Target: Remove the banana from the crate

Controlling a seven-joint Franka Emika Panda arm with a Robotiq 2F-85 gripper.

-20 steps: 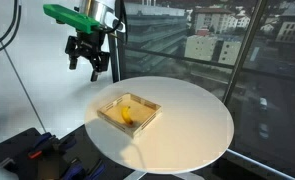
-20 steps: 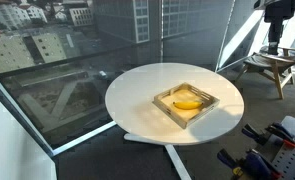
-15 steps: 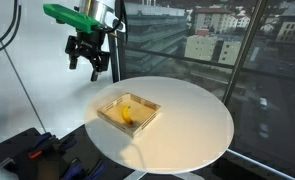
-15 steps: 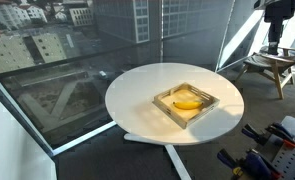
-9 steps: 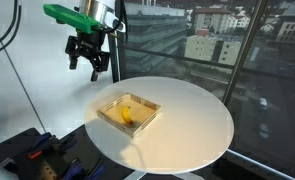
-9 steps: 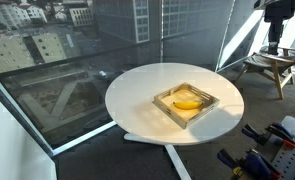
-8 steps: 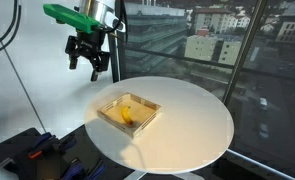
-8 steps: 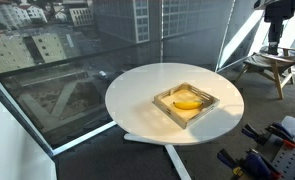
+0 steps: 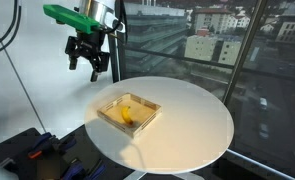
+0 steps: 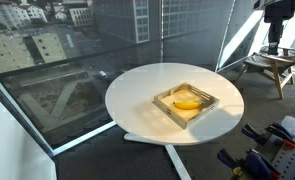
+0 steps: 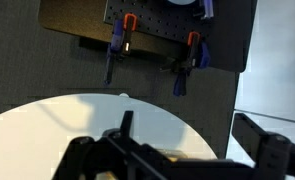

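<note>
The banana (image 10: 188, 103) lies flat in the crate (image 10: 206, 92) on the table (image 9: 187, 120), its long axis running left-to-right in an exterior view. The claw (image 9: 84, 68) hangs well apart — fingers spread, empty.

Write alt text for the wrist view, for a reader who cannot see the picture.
The dark, blurred gripper fills the bottom of the wrist view, its fingers apart, above a white round table. Past the table's far edge are grey floor and a dark board that holds orange-handled clamps.
</note>
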